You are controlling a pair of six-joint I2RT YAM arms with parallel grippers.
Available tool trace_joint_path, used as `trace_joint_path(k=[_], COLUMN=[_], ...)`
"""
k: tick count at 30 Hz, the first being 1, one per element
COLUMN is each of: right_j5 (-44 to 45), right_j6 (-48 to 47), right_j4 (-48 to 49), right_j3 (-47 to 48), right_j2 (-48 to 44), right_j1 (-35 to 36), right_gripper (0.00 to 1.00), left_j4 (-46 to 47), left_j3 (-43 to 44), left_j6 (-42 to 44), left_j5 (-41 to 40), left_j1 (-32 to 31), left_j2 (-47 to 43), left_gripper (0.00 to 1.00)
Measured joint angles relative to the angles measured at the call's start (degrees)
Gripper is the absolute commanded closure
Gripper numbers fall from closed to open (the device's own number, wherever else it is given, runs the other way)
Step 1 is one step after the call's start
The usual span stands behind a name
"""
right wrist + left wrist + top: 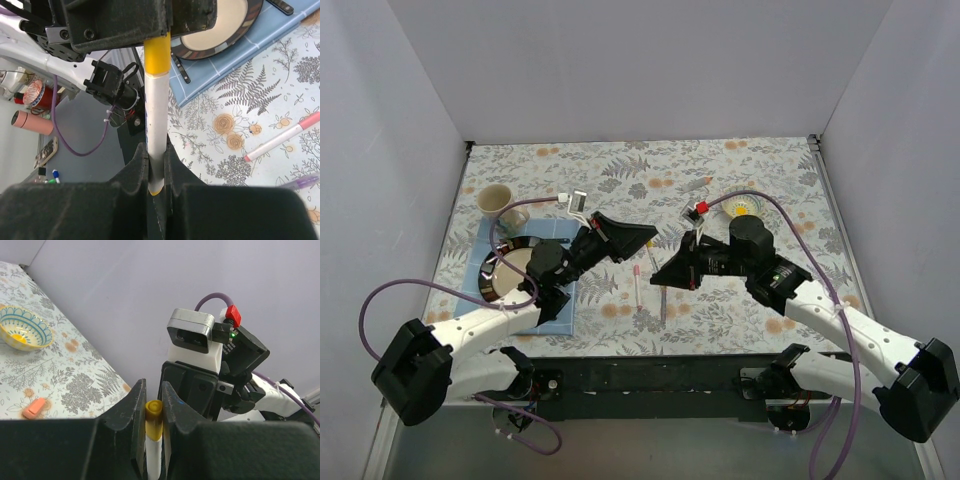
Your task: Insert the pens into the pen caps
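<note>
Yellow cap [153, 412] sits clenched in the left gripper [153, 392], held in the air above the fern-print table [770, 160]. Running straight out of it, the pale pen [154, 115] bridges the short gap to the right gripper [156, 152], which is clamped on the barrel close to its yellow tail end. Cap and pen share one long axis, lying on the line between the two pincers, so any further seating looks like a plain push of one gripper toward the other along that line. From the right wrist, cap and barrel meet with no gap showing; whether the cap is fully home cannot be told. Below, the white-pink pen [282, 140] and purple pen [305, 181] lie on the table between the arms, and the orange cap [34, 408] lies apart, nearer the bowl [22, 332] on the right arm's side.
</note>
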Motion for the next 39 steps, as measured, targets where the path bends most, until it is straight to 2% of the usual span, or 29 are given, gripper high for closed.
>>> trace_joint_path(k=[6, 14, 19, 26, 33, 35, 39], right_j5=[-1.86, 0.74, 2.14, 4.04, 3.5, 3.54, 4.74], right_j6=[-2.1, -10.82, -13.57, -13.51, -12.07, -11.74, -10.45], right_j4=[-5.27, -14.16, -15.56, -17.07, -14.86, -14.23, -12.41], right_j3=[3.32, 8.52, 8.55, 8.55, 6.78, 5.99, 4.42], right_j2=[2.23, 2.95, 2.95, 2.95, 0.15, -1.18, -3.52], right_j1=[-1.9, -2.27, -2.27, -2.32, -2.32, -2.32, -2.86], right_gripper=[0.99, 0.99, 0.99, 0.99, 0.98, 0.82, 0.74], left_j4=[2.91, 2.27, 3.1, 8.79, 8.28, 6.38, -1.86], left_j3=[0.35, 1.49, 1.49, 1.25, 1.01, 2.03, 6.47], left_j6=[-0.17, -0.33, -0.63, -1.97, -0.94, -0.17, 2.49], left_j5=[-1.92, -2.95, -3.19, -5.49, -6.86, -6.84, -6.58], left_j1=[-0.52, -0.96, -1.29, -2.84, -3.96, -4.59, -5.03], left_j2=[3.21, 3.67, 5.07, 9.2, 6.75, 6.12, 5.25], left_gripper=[1.0, 1.0, 1.0, 1.0, 1.0, 1.0, 1.0])
